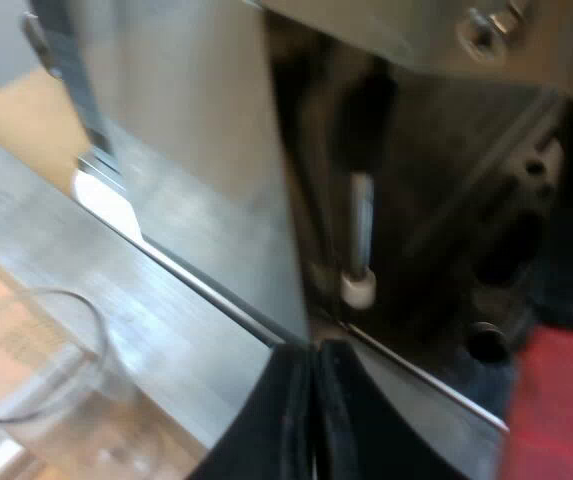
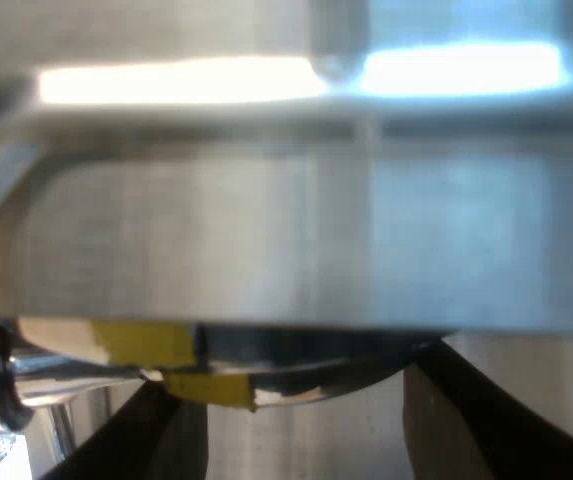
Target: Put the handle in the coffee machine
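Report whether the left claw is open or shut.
Shut: the left claw has its two black fingers pressed together, no gap, nothing between them, near the measuring glass.

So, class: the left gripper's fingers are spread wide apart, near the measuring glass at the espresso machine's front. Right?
No: the left wrist view shows the left gripper with fingers shut together, near the measuring glass at the front of the espresso machine.

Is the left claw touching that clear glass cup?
Apart. The left wrist view shows bare metal between the measuring glass and the left claw.
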Available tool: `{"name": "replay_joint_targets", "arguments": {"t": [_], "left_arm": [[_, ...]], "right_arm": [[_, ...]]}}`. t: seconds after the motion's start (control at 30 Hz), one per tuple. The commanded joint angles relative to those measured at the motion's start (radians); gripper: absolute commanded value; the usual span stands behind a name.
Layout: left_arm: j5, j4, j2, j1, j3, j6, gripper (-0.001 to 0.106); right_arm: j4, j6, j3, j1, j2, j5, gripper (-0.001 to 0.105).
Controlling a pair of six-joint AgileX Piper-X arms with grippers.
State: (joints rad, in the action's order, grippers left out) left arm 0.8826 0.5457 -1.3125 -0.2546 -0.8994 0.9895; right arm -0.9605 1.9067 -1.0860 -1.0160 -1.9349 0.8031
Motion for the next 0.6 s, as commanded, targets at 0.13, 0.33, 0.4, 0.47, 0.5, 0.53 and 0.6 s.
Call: {"name": "replay_joint_targets", "arguments": {"t": [0.13, 0.33, 0.4, 0.47, 0.5, 0.53, 0.6], "left_arm": [[-0.047, 0.115, 0.003, 0.027, -0.007, -0.108, 0.0], [-0.045, 0.176, 0.005, 0.031, -0.007, -0.154, 0.0], [-0.036, 0.2, 0.008, 0.031, -0.007, -0.168, 0.0], [-0.036, 0.223, 0.01, 0.031, -0.007, -0.172, 0.0], [-0.036, 0.232, 0.01, 0.031, -0.007, -0.174, 0.0], [-0.034, 0.232, 0.01, 0.031, -0.007, -0.178, 0.0], [-0.013, 0.285, 0.01, 0.031, -0.007, -0.207, 0.0]], "right_arm": [[-0.06, 0.004, -0.009, 0.004, 0.015, 0.003, 0.047], [-0.06, 0.004, -0.009, 0.004, 0.015, 0.003, 0.047], [-0.06, 0.004, -0.009, 0.004, 0.015, 0.003, 0.047], [-0.06, 0.004, -0.009, 0.004, 0.015, 0.003, 0.047], [-0.06, 0.004, -0.009, 0.004, 0.015, 0.003, 0.047], [-0.06, 0.004, -0.009, 0.004, 0.015, 0.003, 0.047], [-0.06, 0.004, -0.009, 0.004, 0.015, 0.003, 0.047]]}}
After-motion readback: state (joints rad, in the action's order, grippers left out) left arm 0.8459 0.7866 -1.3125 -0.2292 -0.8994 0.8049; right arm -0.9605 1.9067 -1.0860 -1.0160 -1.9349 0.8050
